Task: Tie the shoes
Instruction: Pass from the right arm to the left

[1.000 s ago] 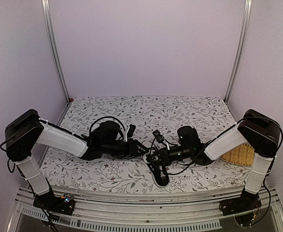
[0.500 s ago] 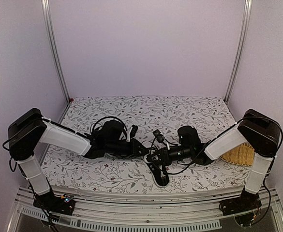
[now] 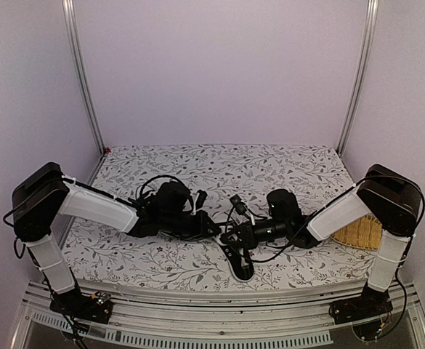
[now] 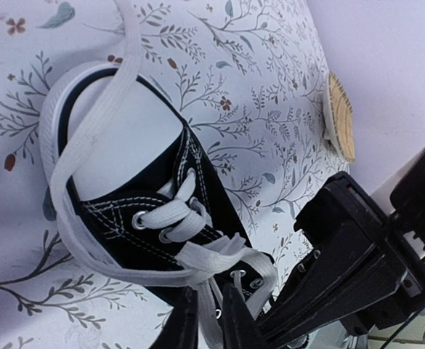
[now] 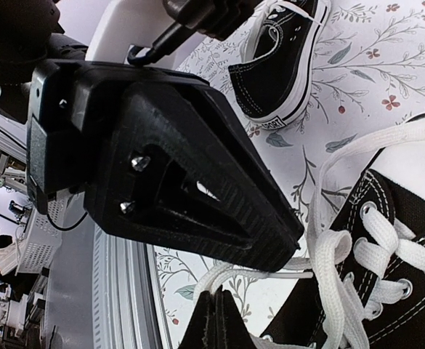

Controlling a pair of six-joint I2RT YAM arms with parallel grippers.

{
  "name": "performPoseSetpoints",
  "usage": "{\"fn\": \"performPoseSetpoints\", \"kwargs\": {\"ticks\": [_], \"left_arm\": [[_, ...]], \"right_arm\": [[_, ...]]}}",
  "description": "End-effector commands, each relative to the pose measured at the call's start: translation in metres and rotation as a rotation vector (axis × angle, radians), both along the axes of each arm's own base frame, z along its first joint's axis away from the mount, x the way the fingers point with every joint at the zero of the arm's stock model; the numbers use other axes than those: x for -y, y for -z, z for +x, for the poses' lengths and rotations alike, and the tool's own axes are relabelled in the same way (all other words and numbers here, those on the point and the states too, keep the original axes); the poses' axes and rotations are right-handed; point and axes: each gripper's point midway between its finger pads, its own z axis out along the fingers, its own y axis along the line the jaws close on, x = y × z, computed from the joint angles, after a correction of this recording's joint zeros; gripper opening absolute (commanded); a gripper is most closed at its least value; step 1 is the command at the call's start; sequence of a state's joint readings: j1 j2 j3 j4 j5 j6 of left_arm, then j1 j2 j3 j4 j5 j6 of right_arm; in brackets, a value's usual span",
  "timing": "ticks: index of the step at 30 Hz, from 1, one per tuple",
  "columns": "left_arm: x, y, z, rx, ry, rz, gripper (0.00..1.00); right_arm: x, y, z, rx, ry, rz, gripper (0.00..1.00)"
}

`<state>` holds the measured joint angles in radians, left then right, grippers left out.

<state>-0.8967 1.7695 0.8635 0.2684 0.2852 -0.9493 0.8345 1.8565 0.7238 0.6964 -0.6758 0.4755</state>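
In the left wrist view a black sneaker (image 4: 147,196) with white laces lies on the floral cloth, toe cap at upper left. My left gripper (image 4: 208,309) is shut on a white lace strand (image 4: 211,320) over the eyelets. Tip to tip with it, my right gripper (image 5: 216,302) is shut on a lace loop (image 5: 234,273), beside the same sneaker (image 5: 394,240). A second sneaker (image 5: 281,62) lies beyond the left gripper's body (image 5: 161,167). From above, the left gripper (image 3: 211,227) and right gripper (image 3: 227,236) meet mid-table. A sneaker (image 3: 239,263) lies just in front of them.
A round wicker mat (image 3: 359,233) lies at the table's right edge, under the right arm's elbow. The metal rail (image 3: 219,313) runs along the near edge. Purple walls close in the back and sides. Cables loop over both wrists.
The left gripper has tilted slightly and its jaws have narrowed onto the lace. The right arm and its grip have stayed still.
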Motion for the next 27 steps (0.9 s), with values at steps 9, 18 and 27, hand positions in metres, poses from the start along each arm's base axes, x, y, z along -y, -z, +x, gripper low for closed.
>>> {"fn": "performPoseSetpoints", "kwargs": {"ticks": [9,18,27], "left_arm": [[0.013,-0.025,-0.003,0.043,0.028,-0.077,0.00],[0.022,-0.044,-0.006,0.077,0.061,-0.164,0.00],[0.014,-0.035,-0.001,0.090,0.016,-0.082,0.06]], "right_arm": [[0.009,0.023,0.007,-0.030,0.043,-0.092,0.02],[0.003,0.028,0.009,-0.023,0.000,-0.132,0.02],[-0.009,0.026,0.021,-0.009,0.001,-0.119,0.02]]}}
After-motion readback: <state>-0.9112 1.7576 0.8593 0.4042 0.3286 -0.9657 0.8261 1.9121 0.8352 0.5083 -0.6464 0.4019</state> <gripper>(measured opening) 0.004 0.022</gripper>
